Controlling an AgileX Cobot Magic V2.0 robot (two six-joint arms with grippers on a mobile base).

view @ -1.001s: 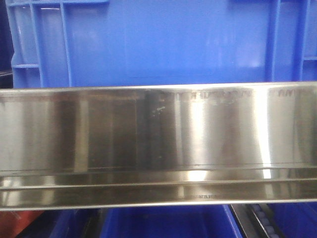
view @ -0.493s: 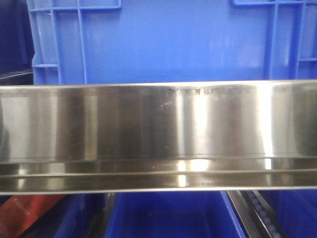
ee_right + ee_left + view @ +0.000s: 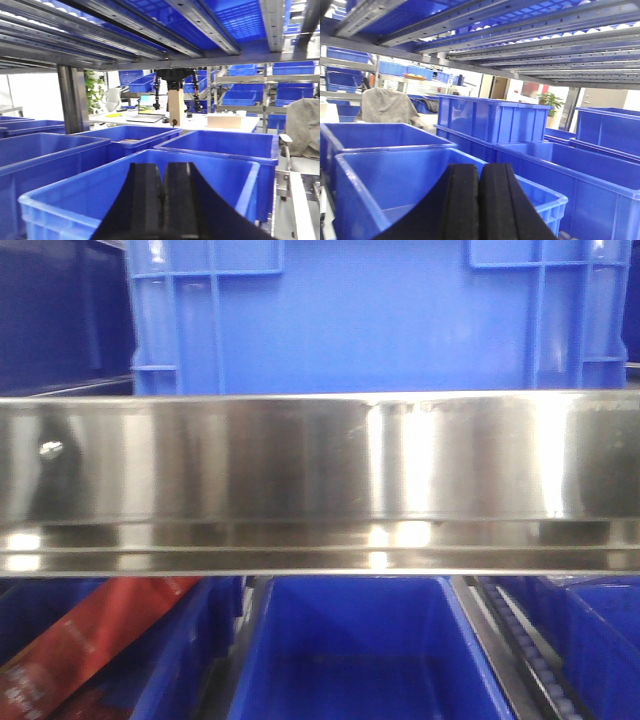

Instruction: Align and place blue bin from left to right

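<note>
While behind a polished steel rail (image 3: pixel 320 480) that crosses the whole front view, fills the upper middle of that view: blue bin (image 3: pixel 380 325), medium blue, smooth centre wall, ribbed gridded sections at both upper corners. Lower edge hidden by the rail. Darker navy crate (image 3: pixel 60 315) just beside it at upper left.

Below the rail: open blue tub (image 3: pixel 360 650) at centre, more blue tubs at either side, a red strip (image 3: pixel 90 645) lying tilted in the left one, roller track (image 3: pixel 520 640) running between centre and right tubs.

Left wrist view: left claw (image 3: pixel 479 200) pressed together, black pads touching, nothing between them. Poised above an open blue tub with rolled rim (image 3: pixel 390 155). Taller ribbed crate (image 3: pixel 492 120) farther back; shelf rails overhead.

Right wrist view: right claw (image 3: pixel 163 200) likewise narrow, pads meeting, holding nothing. Over another open tub (image 3: pixel 220 175). Beyond it a counter (image 3: pixel 150 119) with a laptop and a cardboard box (image 3: pixel 225 121); grey cloth over a chair at right edge.
</note>
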